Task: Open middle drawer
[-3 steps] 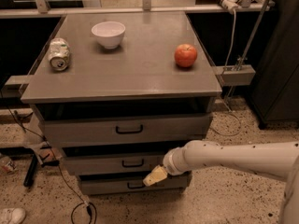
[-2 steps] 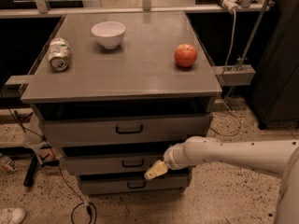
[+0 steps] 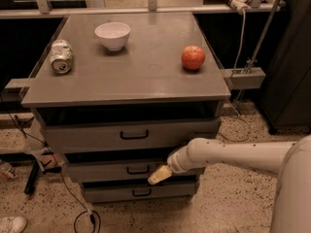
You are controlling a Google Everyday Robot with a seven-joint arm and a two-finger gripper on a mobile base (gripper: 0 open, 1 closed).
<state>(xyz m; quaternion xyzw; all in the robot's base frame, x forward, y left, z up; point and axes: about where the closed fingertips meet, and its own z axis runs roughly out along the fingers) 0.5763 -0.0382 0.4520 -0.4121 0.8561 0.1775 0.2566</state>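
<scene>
The grey cabinet has three drawers stacked under its top. The middle drawer [image 3: 97,171] has a flat grey front and a small black bar handle [image 3: 137,169]. My gripper [image 3: 159,174] comes in from the right on the white arm [image 3: 233,155]. Its yellowish tip is just right of and slightly below that handle, against the middle drawer's front. The top drawer [image 3: 87,137] with its wider handle is above, and the bottom drawer [image 3: 107,194] is below.
On the cabinet top [image 3: 146,76] are a white bowl [image 3: 112,35], a red apple [image 3: 193,57] and a crushed can [image 3: 61,56] lying on its side. Cables [image 3: 73,198] trail on the floor at the left. A dark cabinet [image 3: 291,57] stands at the right.
My gripper has moved a little towards the middle drawer's front, staying at about the same height. The drawers have not moved.
</scene>
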